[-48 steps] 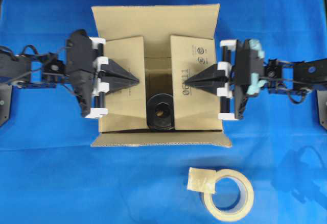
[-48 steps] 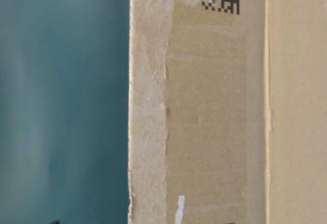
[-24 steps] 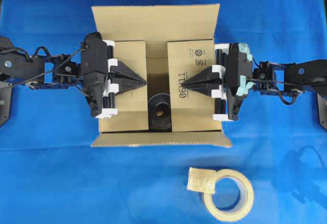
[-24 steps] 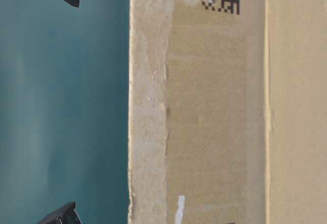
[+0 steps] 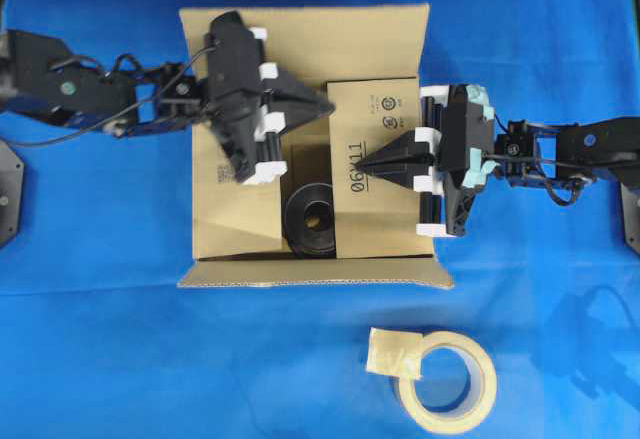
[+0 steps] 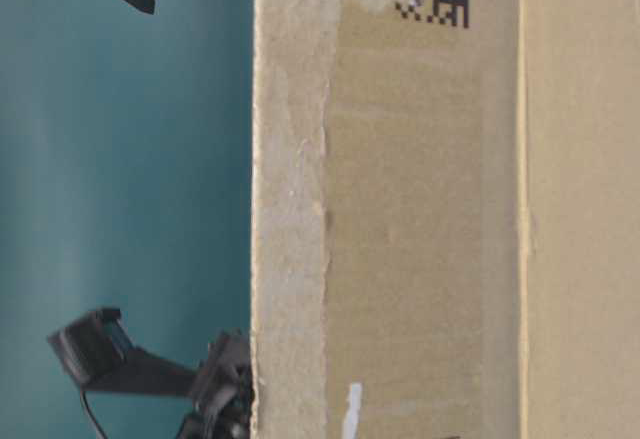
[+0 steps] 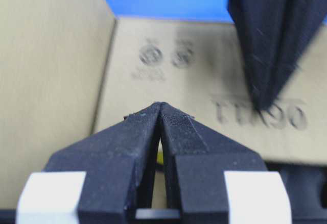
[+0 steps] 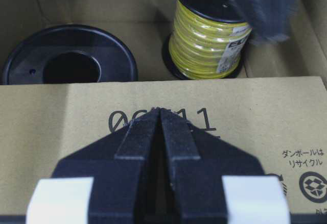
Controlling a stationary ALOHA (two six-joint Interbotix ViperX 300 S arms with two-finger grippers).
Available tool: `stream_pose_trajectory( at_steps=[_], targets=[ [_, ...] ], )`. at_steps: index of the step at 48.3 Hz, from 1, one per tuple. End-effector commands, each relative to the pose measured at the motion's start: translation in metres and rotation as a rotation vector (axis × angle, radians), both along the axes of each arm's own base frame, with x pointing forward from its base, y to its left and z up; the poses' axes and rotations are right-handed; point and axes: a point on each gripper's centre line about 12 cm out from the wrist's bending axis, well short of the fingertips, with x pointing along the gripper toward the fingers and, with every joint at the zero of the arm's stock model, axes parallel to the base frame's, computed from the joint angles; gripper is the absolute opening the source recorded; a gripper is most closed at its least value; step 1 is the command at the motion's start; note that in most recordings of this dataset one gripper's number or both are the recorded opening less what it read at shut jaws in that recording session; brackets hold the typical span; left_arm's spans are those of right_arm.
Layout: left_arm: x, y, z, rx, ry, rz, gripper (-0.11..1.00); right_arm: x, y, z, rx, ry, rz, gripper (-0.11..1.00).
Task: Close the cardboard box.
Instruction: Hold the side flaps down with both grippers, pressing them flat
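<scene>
The cardboard box (image 5: 300, 44) stands mid-table; its side wall fills the table-level view (image 6: 400, 209). Its far flap stands open and its near flap (image 5: 315, 274) hangs outward. The left flap (image 5: 235, 214) and the right flap (image 5: 385, 219), printed with black marks, are folded inward with a gap between them. My left gripper (image 5: 328, 109) is shut and empty, over the box's far part near the right flap's far corner (image 7: 160, 104). My right gripper (image 5: 365, 165) is shut and empty, its tip on the right flap (image 8: 160, 110).
Inside the box are a black spool (image 5: 310, 221) and a yellow wire spool (image 8: 209, 35). A beige tape roll (image 5: 445, 374) lies on the blue cloth in front of the box, at the right.
My left gripper has left the left flap and swung toward the far side and to the right over the box. My right gripper has stayed on the right flap.
</scene>
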Motion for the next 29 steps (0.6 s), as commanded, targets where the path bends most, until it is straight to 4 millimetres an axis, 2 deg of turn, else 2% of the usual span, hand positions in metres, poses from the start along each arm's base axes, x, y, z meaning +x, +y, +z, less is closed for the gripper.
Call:
stream_pose_trajectory(
  at_steps=[1, 14, 29],
  targets=[
    [0.010, 0.009, 0.014, 0.026, -0.046, 0.011, 0.00, 0.005, 0.001, 0.010, 0.001, -0.037, 0.001, 0.00],
    [0.019, 0.029, -0.004, 0.032, -0.005, 0.049, 0.00, 0.006, 0.004, 0.010, 0.001, -0.038, 0.009, 0.00],
    [0.018, 0.036, -0.015, 0.032, 0.007, 0.064, 0.00, 0.006, 0.004, 0.010, 0.001, -0.038, 0.009, 0.00]
  ],
)
